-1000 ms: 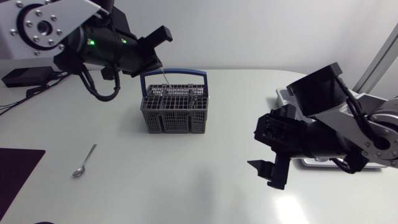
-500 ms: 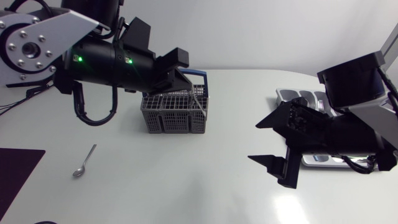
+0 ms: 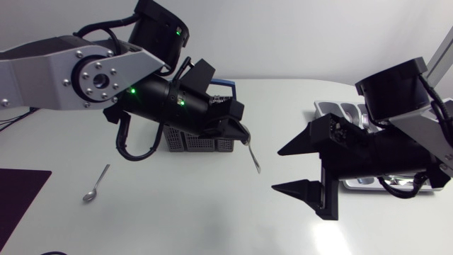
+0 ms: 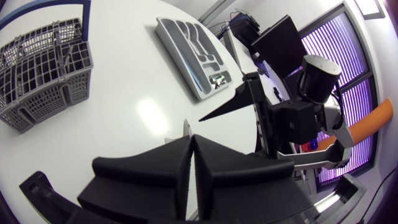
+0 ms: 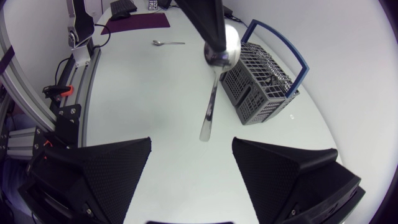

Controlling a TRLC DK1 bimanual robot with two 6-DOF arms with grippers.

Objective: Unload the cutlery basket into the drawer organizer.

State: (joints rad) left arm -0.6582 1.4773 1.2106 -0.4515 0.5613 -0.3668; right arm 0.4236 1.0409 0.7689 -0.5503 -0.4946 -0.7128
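Note:
My left gripper (image 3: 239, 132) is shut on a metal spoon (image 3: 253, 159), held by its bowl end (image 5: 221, 52) with the handle hanging down over the table. It hovers just right of the grey cutlery basket (image 3: 200, 144) with a blue handle, which my left arm largely hides. My right gripper (image 3: 276, 170) stands open a short way right of the spoon; the handle tip (image 5: 205, 133) sits just ahead of its gap (image 5: 191, 146). The grey drawer organizer (image 3: 331, 108) lies at the far right, partly behind my right arm. In the left wrist view the shut fingers (image 4: 189, 142) point toward the right gripper (image 4: 239, 104).
A second spoon (image 3: 95, 184) lies on the table at the left, in front of the basket. A dark purple mat (image 3: 18, 198) covers the near left corner. Basket (image 4: 37, 81) and organizer (image 4: 193, 56) both show beyond the left gripper.
My left arm swung from above the basket to its right side, carrying the spoon out. My right gripper turned and came toward the middle, now facing the spoon.

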